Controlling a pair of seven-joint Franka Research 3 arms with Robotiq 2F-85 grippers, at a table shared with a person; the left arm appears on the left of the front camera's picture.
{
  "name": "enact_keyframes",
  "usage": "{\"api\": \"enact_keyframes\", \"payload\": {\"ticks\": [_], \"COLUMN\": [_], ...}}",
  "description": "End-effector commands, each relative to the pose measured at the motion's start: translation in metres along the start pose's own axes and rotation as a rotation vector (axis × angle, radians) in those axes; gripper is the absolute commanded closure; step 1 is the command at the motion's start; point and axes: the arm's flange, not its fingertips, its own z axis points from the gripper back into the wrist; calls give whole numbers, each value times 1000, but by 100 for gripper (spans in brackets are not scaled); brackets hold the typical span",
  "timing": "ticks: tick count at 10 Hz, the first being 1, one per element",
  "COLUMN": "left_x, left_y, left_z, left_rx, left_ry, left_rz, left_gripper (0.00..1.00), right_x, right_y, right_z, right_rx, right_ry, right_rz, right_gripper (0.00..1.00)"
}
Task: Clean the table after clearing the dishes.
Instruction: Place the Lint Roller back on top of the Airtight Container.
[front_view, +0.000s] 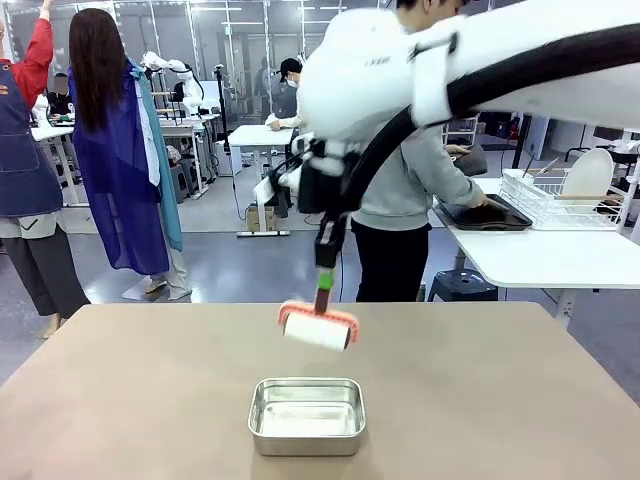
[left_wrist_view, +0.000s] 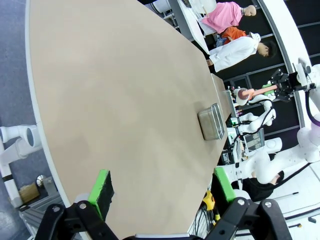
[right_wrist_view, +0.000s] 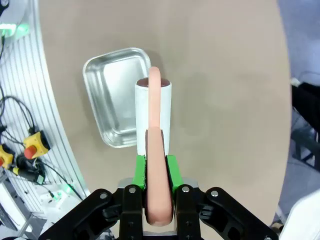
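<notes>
Above the bare table (front_view: 120, 400), your roller risks clipping the pan.
Front view: right gripper (front_view: 326, 262) is clamped on the lint roller (front_view: 318, 328), handle up, roll crosswise, hanging just beyond the steel pan (front_view: 306, 415). Left wrist: left gripper (left_wrist_view: 162, 192) gapes, holding nothing. Right wrist: handle points away; descending carelessly could strike the pan's rim.

A: Left wrist cam: left gripper (left_wrist_view: 161, 192) wide open, green pads (left_wrist_view: 103, 192) apart, nothing between them.
B: Below it?
A: The table (left_wrist_view: 115, 110), bare taupe top, edge near the fingers.
B: Anything on it?
A: A steel pan (left_wrist_view: 212, 121), far side, well apart from the gripper.
B: Beyond?
A: Right gripper (left_wrist_view: 281, 86) holding a pink-handled roller (left_wrist_view: 245, 94) above the table. A person in white (left_wrist_view: 235, 52) further off.
</notes>
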Motion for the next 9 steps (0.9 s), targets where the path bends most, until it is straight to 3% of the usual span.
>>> {"api": "enact_keyframes", "payload": {"ticks": [1,3,4,7,9], "left_x": [-1,-1,-1,-1,-1], "left_y": [-4,-4,-4,-4,-4], "left_z": [3,3,3,3,3], "left_rx": [6,6,6,6,6], "left_ry": [13,13,13,13,13], "left_rz": [4,4,4,4,4], "left_gripper": [0,0,0,0,0], "right_x": [20,26,24,27,51], "right_y": [6,13,16,15,17], "right_z": [-7,-18,-28,-32,-67], "right_rx": [50,117,62,86,142], "right_ry": [28,56,34,48,72], "right_rz": [75,60,56,58,156], "right_gripper": [79,79,79,79,79]}}
